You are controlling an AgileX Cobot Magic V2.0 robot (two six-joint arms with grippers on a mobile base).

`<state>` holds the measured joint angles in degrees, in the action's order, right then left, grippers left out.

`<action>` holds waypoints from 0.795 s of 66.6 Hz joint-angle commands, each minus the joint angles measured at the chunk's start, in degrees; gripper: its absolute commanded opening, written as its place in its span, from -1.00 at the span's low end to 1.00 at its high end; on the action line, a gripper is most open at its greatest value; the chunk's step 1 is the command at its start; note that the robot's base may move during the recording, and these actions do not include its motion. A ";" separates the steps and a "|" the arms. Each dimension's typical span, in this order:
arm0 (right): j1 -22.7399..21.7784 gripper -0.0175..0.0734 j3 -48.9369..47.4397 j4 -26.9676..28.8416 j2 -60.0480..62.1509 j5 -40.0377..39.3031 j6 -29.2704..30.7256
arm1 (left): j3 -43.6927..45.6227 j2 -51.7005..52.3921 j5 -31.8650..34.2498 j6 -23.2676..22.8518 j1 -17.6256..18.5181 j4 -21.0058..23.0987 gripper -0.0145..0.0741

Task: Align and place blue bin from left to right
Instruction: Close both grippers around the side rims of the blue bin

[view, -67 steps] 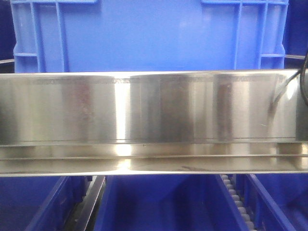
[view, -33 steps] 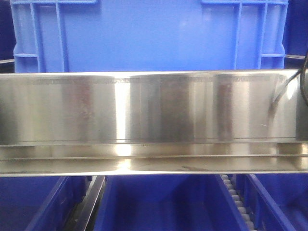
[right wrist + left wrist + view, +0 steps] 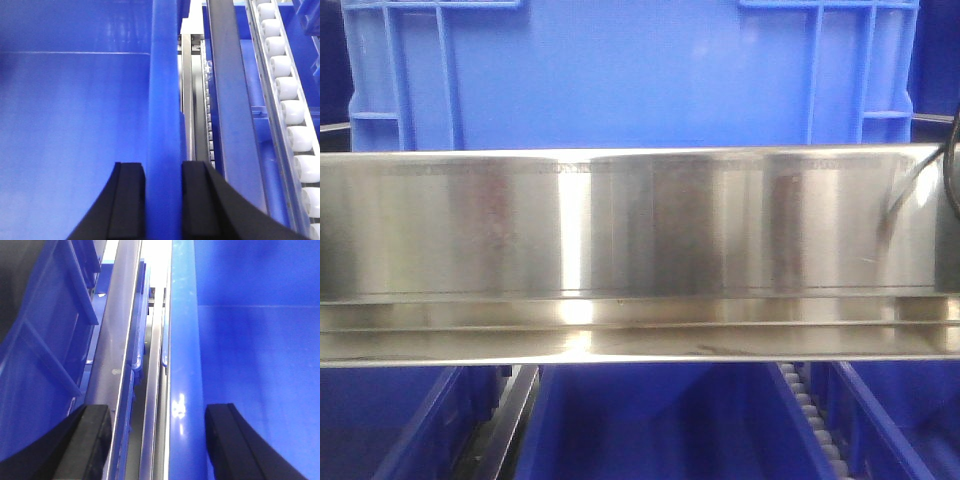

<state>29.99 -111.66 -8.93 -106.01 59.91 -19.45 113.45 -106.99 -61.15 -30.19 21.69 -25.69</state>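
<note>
While neighbour bins [image 3: 42, 370] crowd the rack, room is tight. The bin [image 3: 75, 125] sits in its lane, steel rail [image 3: 117, 340] just beside its left wall, roller track [image 3: 286, 110] along the right. Grip: right claw [image 3: 163, 172] nearly closed, pads pinching the right rim; left claw [image 3: 157, 412] wide open, straddling left rim and rail, holding nothing. My read: grasp half done, shift and alignment left. Glossy plastic, slip risk.

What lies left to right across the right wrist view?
bin, its wall clamped by the right gripper → steel rail → grey bar → roller track
</note>
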 commanded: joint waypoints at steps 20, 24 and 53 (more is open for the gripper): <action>-0.24 -0.78 -0.44 -0.47 0.37 -0.39 0.03 | 0.49 0.04 -0.32 -0.45 0.33 4.16 -0.92; -0.24 -0.78 -0.44 -0.47 0.37 -0.39 0.03 | 0.49 0.04 -0.22 -0.45 0.33 4.16 -0.92; -0.24 -0.78 -0.59 -0.47 0.37 -0.83 0.03 | 0.49 0.04 0.40 0.31 0.33 5.39 -0.92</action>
<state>29.99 -111.66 -8.93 -106.01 59.44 -19.45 113.71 -106.99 -60.90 -30.06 21.73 -21.35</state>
